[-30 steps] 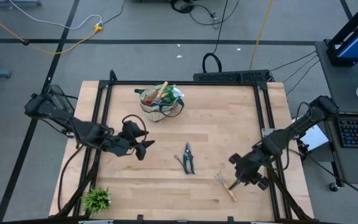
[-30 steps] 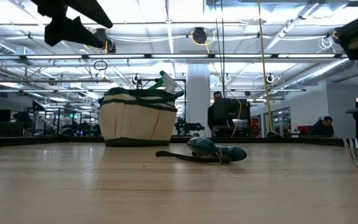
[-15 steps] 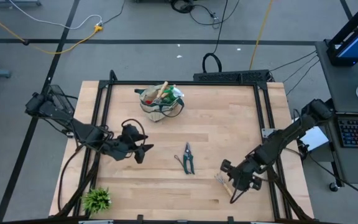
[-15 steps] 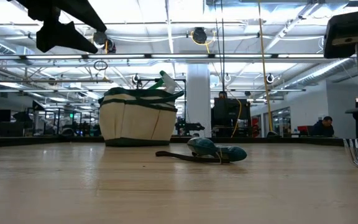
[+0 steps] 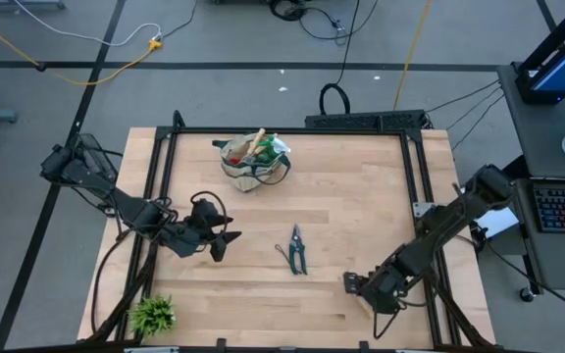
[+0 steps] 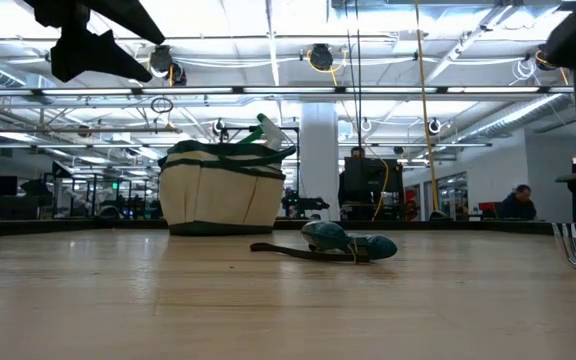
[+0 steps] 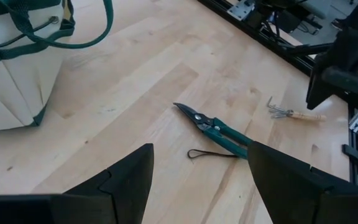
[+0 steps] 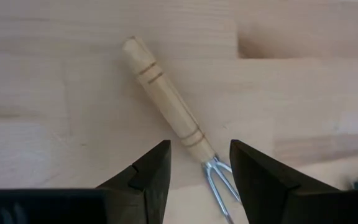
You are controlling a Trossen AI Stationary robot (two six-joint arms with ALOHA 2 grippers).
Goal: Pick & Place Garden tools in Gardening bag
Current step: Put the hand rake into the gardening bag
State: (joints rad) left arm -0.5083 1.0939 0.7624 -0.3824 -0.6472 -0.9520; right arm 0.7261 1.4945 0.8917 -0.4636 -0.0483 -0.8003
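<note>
Right gripper (image 8: 197,165) hovering part-open astride hand rake (image 8: 176,121), gripping nothing, left gripper (image 7: 197,180) hanging part-open, empty, near pruning shears (image 7: 219,132)

A grey floor (image 5: 224,39) surrounds the wooden table (image 5: 361,186), crossed by yellow and black cables (image 5: 410,49). Beyond it, an open hall shows ceiling light strips (image 6: 228,40), a white column (image 6: 319,150) and seated people at far desks (image 6: 518,203).

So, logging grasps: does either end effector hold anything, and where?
Nothing held. Right end effector straddles the rake at its handle's metal end, open; left open.
</note>
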